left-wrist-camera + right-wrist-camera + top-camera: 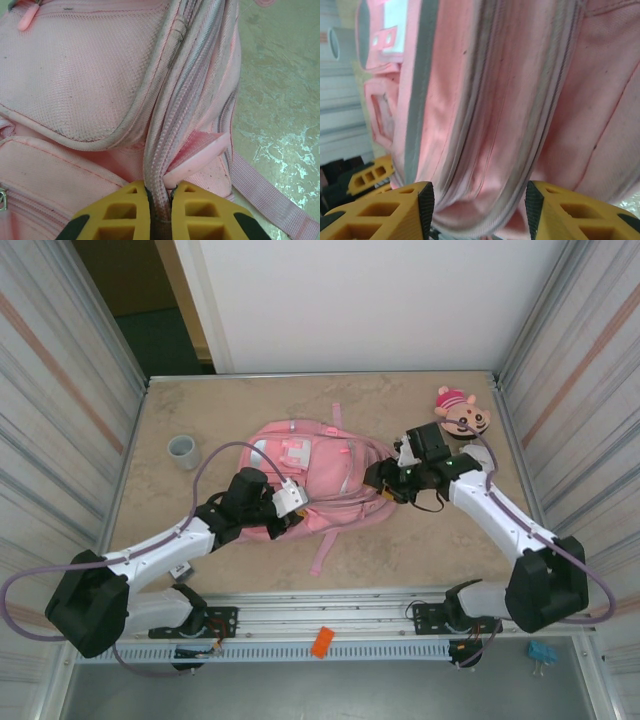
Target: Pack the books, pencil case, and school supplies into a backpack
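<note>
Pink backpack [310, 480] lies flat mid-table; left wrist view: left gripper [160, 202] pinches its pale zip strip [159, 145]; right wrist view: right gripper [480, 202] gapes astride its edge; overhead adds beige marbled table [420, 550], plush head [462, 412], grey cup [183, 449].

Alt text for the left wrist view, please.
The yellow-fingered left gripper is shut on a pale ribbed zip strip of the large pink fabric backpack, which lies on a pale marbled table. A pink strap trails off lower right.
</note>
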`<state>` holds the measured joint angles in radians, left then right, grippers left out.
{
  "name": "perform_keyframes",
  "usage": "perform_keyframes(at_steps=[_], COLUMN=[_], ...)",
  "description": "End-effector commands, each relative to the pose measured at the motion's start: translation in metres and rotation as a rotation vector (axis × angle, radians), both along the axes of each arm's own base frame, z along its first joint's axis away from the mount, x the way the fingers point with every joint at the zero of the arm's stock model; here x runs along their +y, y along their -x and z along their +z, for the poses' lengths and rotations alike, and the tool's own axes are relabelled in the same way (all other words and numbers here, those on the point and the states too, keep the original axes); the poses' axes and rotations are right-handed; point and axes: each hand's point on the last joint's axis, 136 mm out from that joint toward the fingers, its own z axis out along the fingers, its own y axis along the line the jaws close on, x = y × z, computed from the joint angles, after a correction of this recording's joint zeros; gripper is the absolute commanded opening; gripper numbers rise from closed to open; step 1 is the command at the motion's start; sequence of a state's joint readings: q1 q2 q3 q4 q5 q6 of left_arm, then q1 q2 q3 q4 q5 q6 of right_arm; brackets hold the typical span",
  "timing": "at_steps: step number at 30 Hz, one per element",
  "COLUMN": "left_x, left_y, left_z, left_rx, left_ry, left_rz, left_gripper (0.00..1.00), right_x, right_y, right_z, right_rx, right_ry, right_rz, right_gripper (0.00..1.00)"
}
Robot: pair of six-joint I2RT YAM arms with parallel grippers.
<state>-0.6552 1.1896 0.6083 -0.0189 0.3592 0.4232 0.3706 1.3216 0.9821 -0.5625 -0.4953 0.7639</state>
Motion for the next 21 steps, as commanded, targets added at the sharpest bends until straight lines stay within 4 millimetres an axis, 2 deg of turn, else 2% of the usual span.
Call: perform_keyframes(at_steps=[1, 4, 5, 7, 8, 10, 13, 15, 18, 21], left_x=[-0.006, -0.006, -0.006, -0.006, -0.006, -0.007, -0.009, -0.013, -0.021, -0.034], left_y=[-0.004, -0.004, -0.003, -0.003, -0.002, -0.004, -0.005, -0.007, -0.009, -0.010], left_z=[0.028, 0.029, 0.028, 0.029, 0.029, 0.034, 0.049, 0.060, 0.074, 0.084], left_rx=[-0.051, -0.051, -0.050, -0.050, -0.048, -0.056, -0.070, -0.073, -0.085, -0.108], left_ry=[0.081, 0.082, 0.081, 0.082, 0.082, 0.092, 0.119, 0.130, 0.131, 0.129], left_rz=[-0.010, -0.013, -0.013, -0.018, -0.019, -0.014, -0.014, -0.018, -0.032, -0.065], left_gripper=[0.00, 0.00, 0.02, 0.07, 0.12, 0.34, 0.65, 0.76, 0.82, 0.83], right_x=[0.006, 0.013, 0.014, 0.015, 0.016, 0.017, 0.022, 0.025, 0.029, 0.032], right_y=[-0.018, -0.022, -0.023, -0.024, -0.025, -0.025, -0.023, -0.022, -0.018, -0.015], right_z=[0.012, 0.013, 0.015, 0.021, 0.025, 0.035, 0.052, 0.059, 0.069, 0.076], right_rx=[0.009, 0.021, 0.017, -0.008, -0.021, -0.055, -0.104, -0.124, -0.144, -0.160], right_ry=[-0.060, -0.093, -0.099, -0.107, -0.119, -0.150, -0.190, -0.199, -0.216, -0.224], right_rz=[-0.069, -0.072, -0.076, -0.087, -0.090, -0.095, -0.069, -0.051, -0.032, -0.019], right_gripper=[0.53, 0.50, 0.43, 0.21, 0.16, 0.09, 0.06, 0.05, 0.05, 0.06])
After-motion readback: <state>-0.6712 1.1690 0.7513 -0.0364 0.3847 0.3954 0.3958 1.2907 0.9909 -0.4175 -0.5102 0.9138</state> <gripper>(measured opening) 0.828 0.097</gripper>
